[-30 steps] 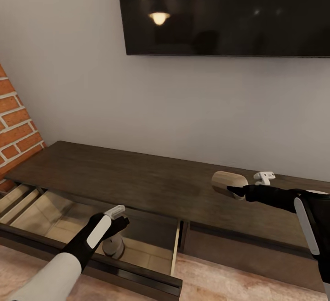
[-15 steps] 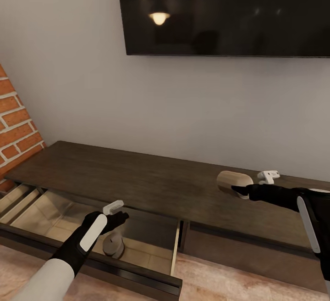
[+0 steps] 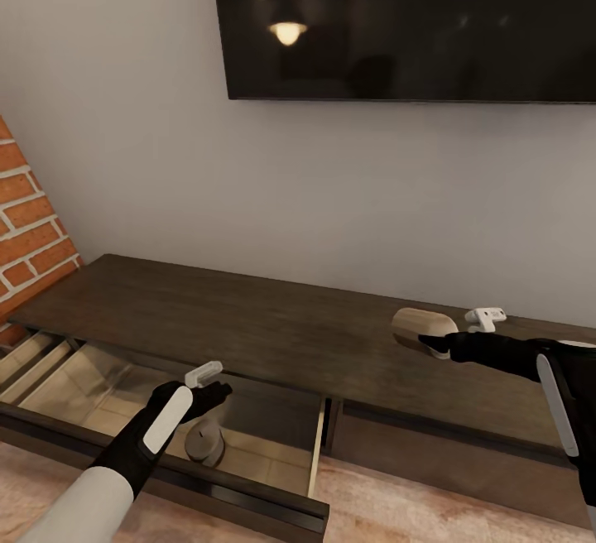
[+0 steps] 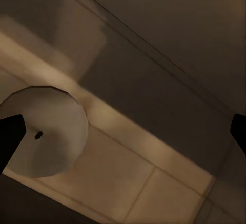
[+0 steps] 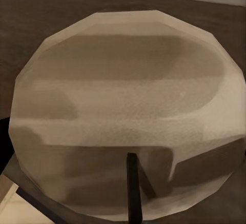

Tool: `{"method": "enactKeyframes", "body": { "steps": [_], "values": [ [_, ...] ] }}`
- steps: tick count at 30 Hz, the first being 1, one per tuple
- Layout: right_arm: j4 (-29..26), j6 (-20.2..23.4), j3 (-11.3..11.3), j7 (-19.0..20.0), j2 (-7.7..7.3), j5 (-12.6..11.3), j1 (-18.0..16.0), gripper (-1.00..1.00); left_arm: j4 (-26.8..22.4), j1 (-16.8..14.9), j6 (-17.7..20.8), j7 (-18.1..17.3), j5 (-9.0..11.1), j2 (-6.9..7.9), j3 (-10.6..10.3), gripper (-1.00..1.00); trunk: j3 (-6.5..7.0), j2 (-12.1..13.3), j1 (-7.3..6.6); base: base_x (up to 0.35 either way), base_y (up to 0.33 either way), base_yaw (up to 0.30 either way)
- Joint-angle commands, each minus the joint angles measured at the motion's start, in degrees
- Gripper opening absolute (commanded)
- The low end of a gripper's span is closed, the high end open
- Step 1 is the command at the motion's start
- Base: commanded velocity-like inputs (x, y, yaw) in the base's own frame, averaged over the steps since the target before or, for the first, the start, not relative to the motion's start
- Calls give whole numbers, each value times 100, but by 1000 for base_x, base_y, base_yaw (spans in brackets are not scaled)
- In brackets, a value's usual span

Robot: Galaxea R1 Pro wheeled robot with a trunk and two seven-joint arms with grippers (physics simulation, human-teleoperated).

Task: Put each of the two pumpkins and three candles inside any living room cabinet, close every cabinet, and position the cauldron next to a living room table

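Above the open drawer at the left end of the cabinet, the left gripper hangs with jaws spread wide and nothing between them. In the left wrist view its two dark fingertips sit at opposite edges of the frame, well apart. A candle stands upright on the pale drawer floor just below this gripper; the left wrist view shows its round top with a small dark wick spot.

Over the right part of the cabinet top, the right gripper holds a second candle tipped on its side, clear of the wood. The jaws are clamped on it. In the right wrist view this tan candle sits close to the lens, with a dark wick visible.

A dark TV is mounted on the grey wall above. A brick wall stands at the left
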Motion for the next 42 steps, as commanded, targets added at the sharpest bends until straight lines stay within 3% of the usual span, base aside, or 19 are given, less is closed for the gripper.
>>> {"method": "enactKeyframes", "body": {
  "steps": [1, 9, 20, 22, 25, 28, 38, 42],
  "values": [
    [-2, 13, -6, -21, -3, 0, 1, -100, -16, 5, 15, -1, 0, -3, 2, 100, 0, 0, 0, 0, 0, 0],
    [2, 30, -89, -104, 73, 26, -51, -100, -497, -48, 9, 64, -9, 50, 8, 100, 0, 0, 0, -84, -8, 0],
    [-5, 30, -86, -67, 75, 16, -7, -100, -2002, 483, 18, 106, -64, 107, 20, 100, 0, 0, 0, -7, -1, 90],
    [-6, 30, -87, 47, 64, 14, -2, -100, -2168, 559, 17, 109, -71, 115, 21, 100, 0, 0, 0, 0, 0, 258],
    [-6, 30, -90, 544, 41, 16, 1, -100, -2479, 711, 16, 145, -84, 119, 27, 100, 0, 0, 0, -81, -36, 270],
    [-6, 30, -92, 721, 35, 19, 1, -100, -2649, 777, 16, 188, -87, 120, 29, 100, 0, 0, 0, -202, -119, 274],
    [-6, 30, -19, 848, 66, 19, 2, -100, -3041, 878, 16, 477, -85, 113, 16, 100, 0, 0, 0, -269, -182, 276],
    [-6, 30, 7, 845, 73, 32, 2, -100, -3405, 1085, 10, 496, -93, 118, 53, 100, 0, 0, 0, -282, -204, 276]
  ]
}}
